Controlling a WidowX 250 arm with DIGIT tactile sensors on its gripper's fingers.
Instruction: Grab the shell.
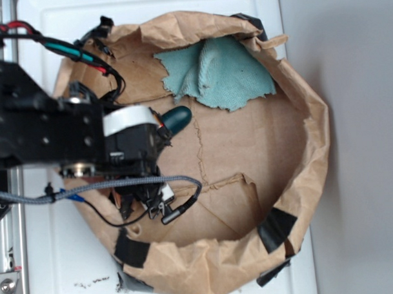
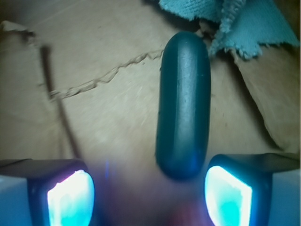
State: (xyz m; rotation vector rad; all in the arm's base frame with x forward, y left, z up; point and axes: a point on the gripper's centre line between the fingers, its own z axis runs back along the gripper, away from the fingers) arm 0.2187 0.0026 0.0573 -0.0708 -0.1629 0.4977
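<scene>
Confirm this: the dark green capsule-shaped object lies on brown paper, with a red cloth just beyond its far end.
Wrong in one respect: the cloth is teal, not red, as the wrist view shows. The dark green capsule-shaped object does lie on the brown paper, with the cloth just beyond its far end.

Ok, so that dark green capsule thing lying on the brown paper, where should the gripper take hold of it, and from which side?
Across its narrow middle, coming down from above. The dark green capsule lies flat with long, nearly parallel sides, so the fingers can close on those; its rounded ends would likely slip. The far end sits by the teal cloth, so stay clear of it.
</scene>
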